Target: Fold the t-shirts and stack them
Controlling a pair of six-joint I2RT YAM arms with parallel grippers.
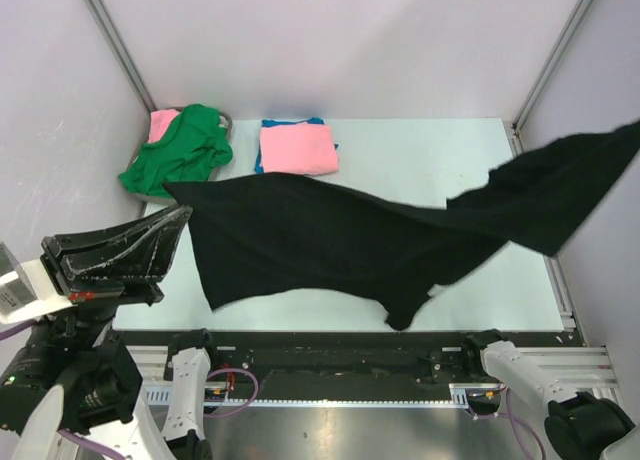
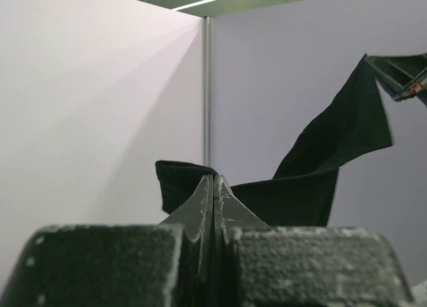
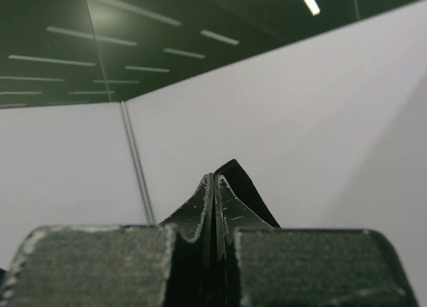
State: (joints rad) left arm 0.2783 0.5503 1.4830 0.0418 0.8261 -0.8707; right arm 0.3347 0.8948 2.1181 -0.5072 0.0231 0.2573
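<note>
The large black t-shirt [image 1: 330, 245] hangs stretched in the air across the table, sagging in the middle. My left gripper [image 1: 183, 213] is shut on its left corner; in the left wrist view the fingertips [image 2: 214, 180] pinch the black cloth [image 2: 180, 180]. My right gripper [image 3: 214, 179] is shut on the other corner [image 3: 243, 183], high at the right edge, and also shows in the left wrist view [image 2: 400, 73]. A folded pink t-shirt [image 1: 297, 147] lies on a blue one [image 1: 259, 163] at the back. A crumpled green t-shirt [image 1: 180, 150] lies at the back left over another pink one [image 1: 162, 123].
The pale green table [image 1: 420, 150] is walled by white panels at the back and both sides. Metal posts stand in the back corners. The arm bases [image 1: 190, 380] sit on the rail at the near edge.
</note>
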